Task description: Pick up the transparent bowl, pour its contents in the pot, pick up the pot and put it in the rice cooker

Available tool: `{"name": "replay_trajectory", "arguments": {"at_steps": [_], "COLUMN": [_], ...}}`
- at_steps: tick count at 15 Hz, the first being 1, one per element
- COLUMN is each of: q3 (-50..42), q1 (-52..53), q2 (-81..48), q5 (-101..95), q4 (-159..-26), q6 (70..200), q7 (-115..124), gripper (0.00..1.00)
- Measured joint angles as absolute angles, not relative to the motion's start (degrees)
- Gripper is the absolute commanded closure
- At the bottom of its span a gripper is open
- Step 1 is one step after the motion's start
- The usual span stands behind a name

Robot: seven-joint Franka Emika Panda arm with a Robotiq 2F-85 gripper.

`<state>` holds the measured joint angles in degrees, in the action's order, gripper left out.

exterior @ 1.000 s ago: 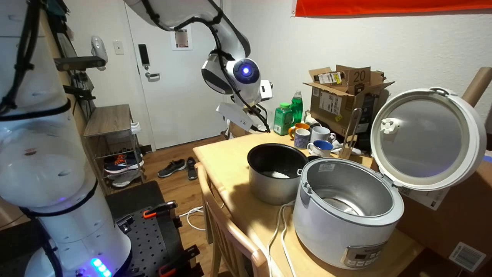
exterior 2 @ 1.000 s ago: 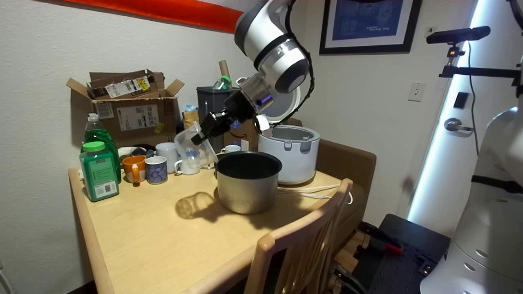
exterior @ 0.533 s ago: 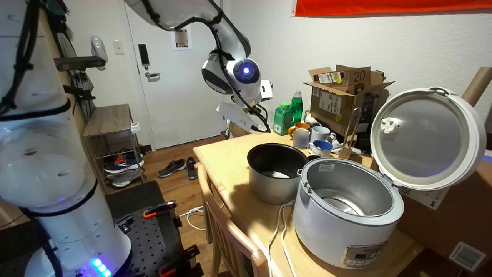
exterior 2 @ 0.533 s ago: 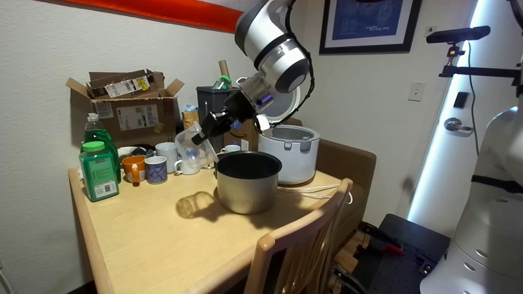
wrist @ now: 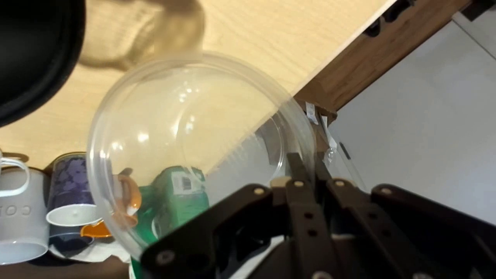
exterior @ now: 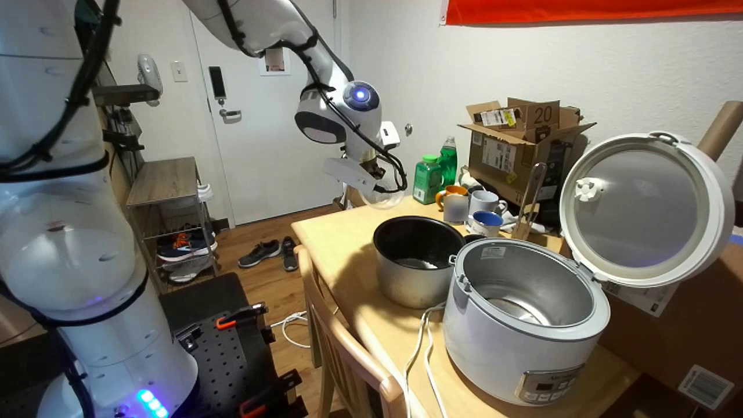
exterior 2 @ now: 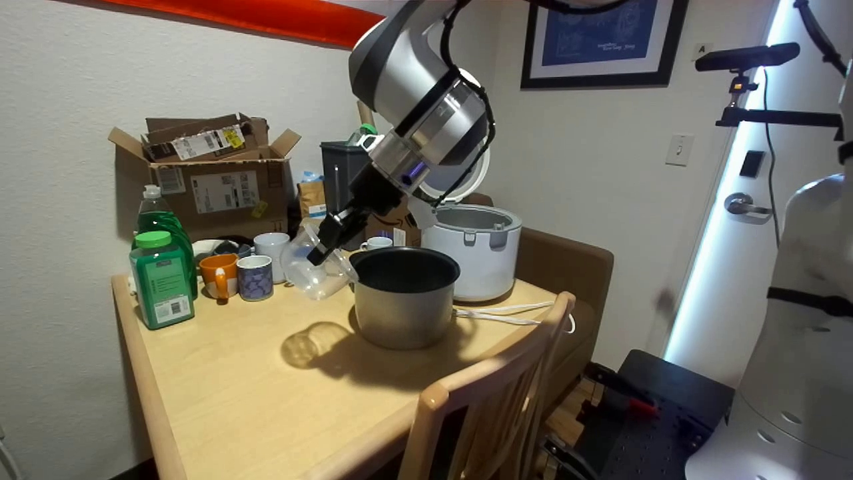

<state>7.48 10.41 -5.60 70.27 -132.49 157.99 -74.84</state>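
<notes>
The task is judged to stand at about its midpoint, with the pouring substantially complete and the transfer of the pot outstanding. The bowl is pinched at its rim by the gripper and is held tilted in the air over the table, beside the pot rather than squarely above its mouth. In the wrist view no contents can be made out in the bowl, and the table is seen through its clear wall, though bright spots, probably glare, leave a few clinging remains possible. A small pale patch is noted low inside the pot in an exterior view and is taken to be the poured contents; the amount cannot be established. The pot is found upright on the table, just beside the rice cooker; whether the two touch cannot be determined. The lid of the rice cooker is raised and no pot is seated inside. Left to be done, by this assessment: the bowl is to be set down and released, and the pot is to be gripped, lifted and finally lowered into the rice cooker
</notes>
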Motion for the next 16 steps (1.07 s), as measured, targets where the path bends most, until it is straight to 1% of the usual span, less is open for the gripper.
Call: {"name": "replay_trajectory", "arguments": {"at_steps": [5,11,16], "q3": [7.4,6.0,8.3], "q1": [13.7,14.3,13.1], "q2": [-7.9,-12.7,-18.8], "q5": [49.0,19.4,5.3], "q4": [-132.0,-129.4,-123.7], "q6": [160.7,160.7,157.7], "q7": [-58.3,-35.4,-24.9], "gripper": [0.98,0.98,0.98]}}
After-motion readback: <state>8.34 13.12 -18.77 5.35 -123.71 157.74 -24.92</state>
